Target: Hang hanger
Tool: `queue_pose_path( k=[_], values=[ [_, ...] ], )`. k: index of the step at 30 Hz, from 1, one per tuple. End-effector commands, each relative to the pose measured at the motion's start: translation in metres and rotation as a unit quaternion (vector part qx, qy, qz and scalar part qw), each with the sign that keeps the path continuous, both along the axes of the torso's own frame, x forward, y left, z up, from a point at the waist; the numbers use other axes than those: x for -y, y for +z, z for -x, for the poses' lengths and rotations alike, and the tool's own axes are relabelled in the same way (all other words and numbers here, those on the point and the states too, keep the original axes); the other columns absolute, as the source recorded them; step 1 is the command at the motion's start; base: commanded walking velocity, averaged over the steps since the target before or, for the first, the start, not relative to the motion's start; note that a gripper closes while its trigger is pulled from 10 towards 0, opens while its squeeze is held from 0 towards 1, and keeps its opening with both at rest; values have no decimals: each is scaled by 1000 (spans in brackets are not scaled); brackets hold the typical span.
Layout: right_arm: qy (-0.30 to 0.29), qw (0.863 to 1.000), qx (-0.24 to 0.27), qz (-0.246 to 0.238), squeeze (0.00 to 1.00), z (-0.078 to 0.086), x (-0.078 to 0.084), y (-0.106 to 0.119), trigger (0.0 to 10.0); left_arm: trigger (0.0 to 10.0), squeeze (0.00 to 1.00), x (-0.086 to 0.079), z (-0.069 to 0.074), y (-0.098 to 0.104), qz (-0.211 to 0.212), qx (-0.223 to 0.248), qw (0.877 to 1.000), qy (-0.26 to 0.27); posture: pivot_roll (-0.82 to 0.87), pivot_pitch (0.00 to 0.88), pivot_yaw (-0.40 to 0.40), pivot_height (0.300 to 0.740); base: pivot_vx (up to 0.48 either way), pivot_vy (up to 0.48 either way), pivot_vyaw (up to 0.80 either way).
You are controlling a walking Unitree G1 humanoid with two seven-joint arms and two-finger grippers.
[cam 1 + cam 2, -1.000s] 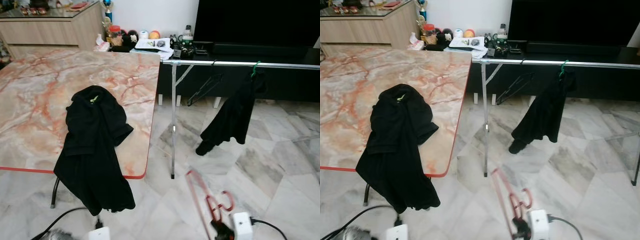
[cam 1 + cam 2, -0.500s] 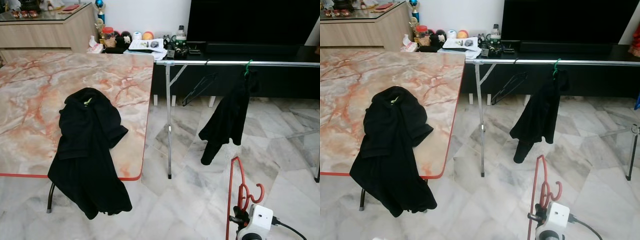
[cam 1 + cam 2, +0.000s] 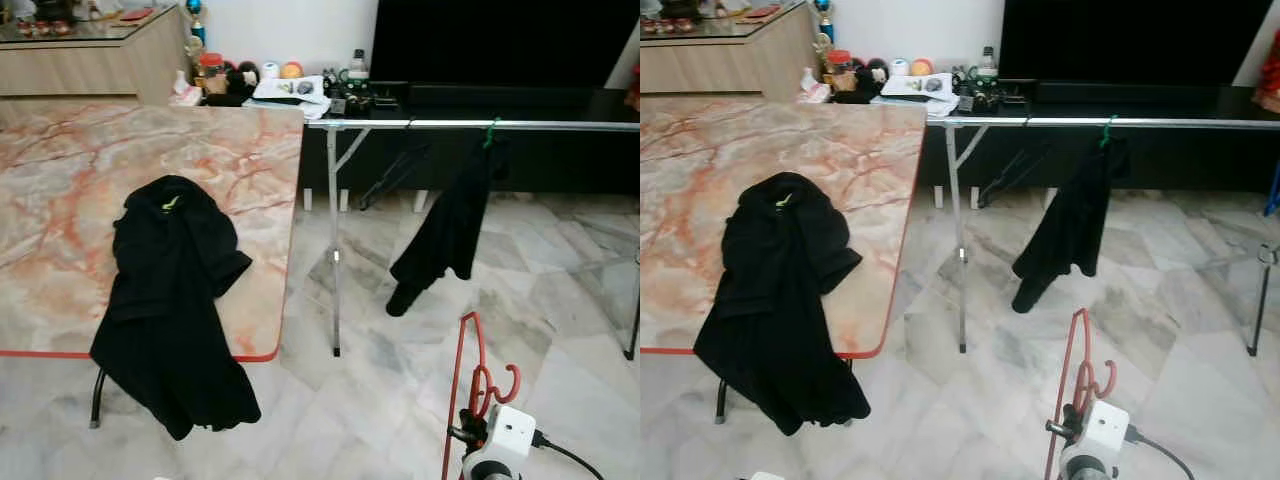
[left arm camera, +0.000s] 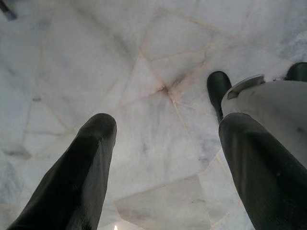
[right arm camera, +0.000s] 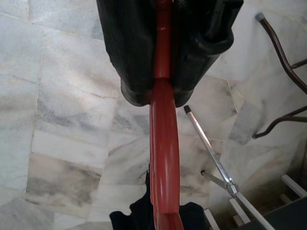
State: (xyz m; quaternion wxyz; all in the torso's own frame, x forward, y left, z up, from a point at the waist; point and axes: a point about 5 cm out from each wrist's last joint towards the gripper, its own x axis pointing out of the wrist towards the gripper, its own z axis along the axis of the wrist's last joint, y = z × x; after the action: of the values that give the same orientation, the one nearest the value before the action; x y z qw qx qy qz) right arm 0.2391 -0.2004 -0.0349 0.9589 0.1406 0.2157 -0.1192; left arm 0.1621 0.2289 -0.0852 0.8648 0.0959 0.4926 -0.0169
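Nearest: right gripper (image 5: 165, 88) closed on a red hanger (image 3: 470, 385), held low at the robot's right above the marble floor (image 3: 400, 400), hook end near the wrist. In the right wrist view both black fingers (image 5: 132, 52) pinch the hanger's red bar, which runs on past the tips. Left gripper (image 4: 163, 158) hangs over bare floor tile, fingers spread, nothing between them.

Left of centre: marble-topped desk (image 3: 60, 200) with red edging. One black garment (image 3: 170, 300) lies on it, lower half draped over the near edge.

Beyond, to the right: metal clothes rail (image 3: 480, 125) on folding legs. On it one black garment on a green hanger (image 3: 489, 133), plus one bare black hanger (image 3: 395, 170), near the rail's left end.

Farthest: low dark TV console (image 3: 520, 100) with small clutter, papers and a bottle at its left end; a wooden cabinet (image 3: 90, 65) behind the desk.
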Motion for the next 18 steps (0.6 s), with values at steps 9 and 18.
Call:
queue_pose_path(
  k=[9, 18],
  values=[
    [2, 1000, 3, 8, 0, -4, 0, 3, 10000, 10000, 0, 5, 15, -8, 9, -27, 1000, 7, 56, 78, 7, 740, 0, -327, 0],
    [-1, 1000, -5, 10, 0, -1, 0, 0, 10000, 10000, 0, 7, 17, -9, 10, -27, 1000, 2, 56, 79, 9, 740, 0, -360, 0]
  ],
)
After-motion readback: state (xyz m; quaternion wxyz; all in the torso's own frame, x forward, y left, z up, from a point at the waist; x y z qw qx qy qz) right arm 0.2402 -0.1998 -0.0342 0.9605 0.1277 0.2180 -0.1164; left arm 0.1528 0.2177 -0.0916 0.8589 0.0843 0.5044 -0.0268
